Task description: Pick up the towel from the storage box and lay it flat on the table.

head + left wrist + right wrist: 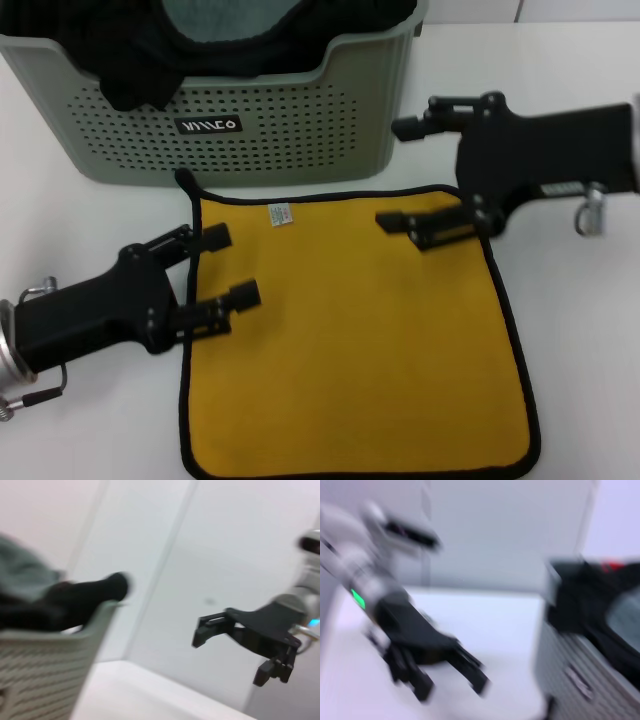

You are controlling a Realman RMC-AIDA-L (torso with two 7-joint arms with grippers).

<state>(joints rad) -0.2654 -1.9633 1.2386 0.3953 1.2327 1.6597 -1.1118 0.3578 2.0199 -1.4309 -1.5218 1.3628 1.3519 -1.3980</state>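
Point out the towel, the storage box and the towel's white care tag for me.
towel [350, 350]: head view, middle of its yellow face, flat on the table.
storage box [260, 130]: head view, perforated front wall by the black label.
care tag [279, 214]: head view, centre of the tag near the towel's far edge.

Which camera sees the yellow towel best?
The head view: the towel lies spread, yellow face up, on the table before the storage box. Neither wrist view shows the towel, only the box and the opposite gripper.
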